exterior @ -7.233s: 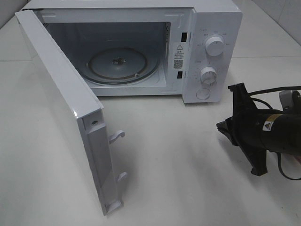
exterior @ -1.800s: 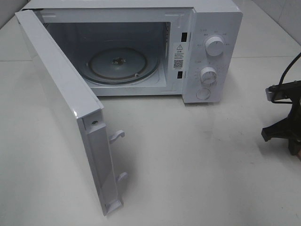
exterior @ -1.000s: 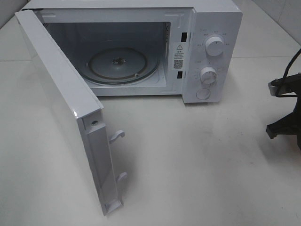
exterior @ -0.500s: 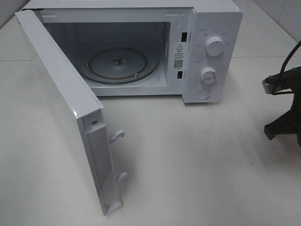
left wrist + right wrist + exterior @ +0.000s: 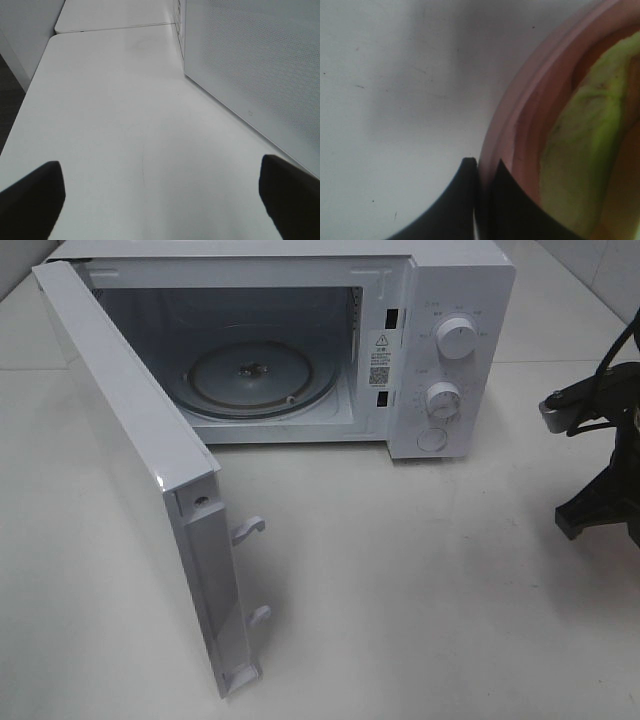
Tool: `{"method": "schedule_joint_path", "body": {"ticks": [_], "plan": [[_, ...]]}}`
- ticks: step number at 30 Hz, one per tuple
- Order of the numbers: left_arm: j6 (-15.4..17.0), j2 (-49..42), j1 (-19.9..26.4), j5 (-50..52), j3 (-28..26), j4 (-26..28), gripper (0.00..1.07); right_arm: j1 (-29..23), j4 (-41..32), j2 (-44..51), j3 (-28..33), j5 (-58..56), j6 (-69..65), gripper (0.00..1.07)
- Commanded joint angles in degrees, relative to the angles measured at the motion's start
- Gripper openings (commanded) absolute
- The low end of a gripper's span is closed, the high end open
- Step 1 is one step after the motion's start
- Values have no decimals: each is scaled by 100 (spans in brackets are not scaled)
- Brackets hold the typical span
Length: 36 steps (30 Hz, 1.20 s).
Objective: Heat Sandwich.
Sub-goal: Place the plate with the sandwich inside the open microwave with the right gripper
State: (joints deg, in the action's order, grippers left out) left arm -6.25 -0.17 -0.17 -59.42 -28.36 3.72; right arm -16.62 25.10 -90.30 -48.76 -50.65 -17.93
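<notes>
In the right wrist view the sandwich (image 5: 582,150) shows its green-yellow filling and lies on a round pink plate (image 5: 520,115). My right gripper (image 5: 480,162) is shut, one finger outside the plate's rim and one over it, pinching the rim. The exterior high view catches only the right arm's (image 5: 600,455) black body at the right edge; plate and sandwich are out of frame there. My left gripper (image 5: 160,200) is open above the bare tabletop, its dark fingertips (image 5: 32,200) far apart, beside the outer face of the microwave door (image 5: 260,75).
A white microwave (image 5: 455,300) stands at the back with its door (image 5: 130,460) swung wide open to the left. Its glass turntable (image 5: 262,378) has nothing on it. Two dials (image 5: 457,338) sit on the right panel. The white table (image 5: 420,590) stretches in front.
The right arm has shifted a little to the left, toward the microwave, over the last second. The microwave and its door have not moved.
</notes>
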Motion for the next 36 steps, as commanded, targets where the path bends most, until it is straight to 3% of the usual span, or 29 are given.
{"method": "schedule_joint_path", "body": {"ticks": [1, 36], "plan": [[11, -132, 11, 46, 6, -6, 103, -126, 172, 160, 6, -246, 0, 1], [11, -132, 11, 46, 6, -6, 103, -1822, 160, 1169, 138, -1083, -29, 2]]}}
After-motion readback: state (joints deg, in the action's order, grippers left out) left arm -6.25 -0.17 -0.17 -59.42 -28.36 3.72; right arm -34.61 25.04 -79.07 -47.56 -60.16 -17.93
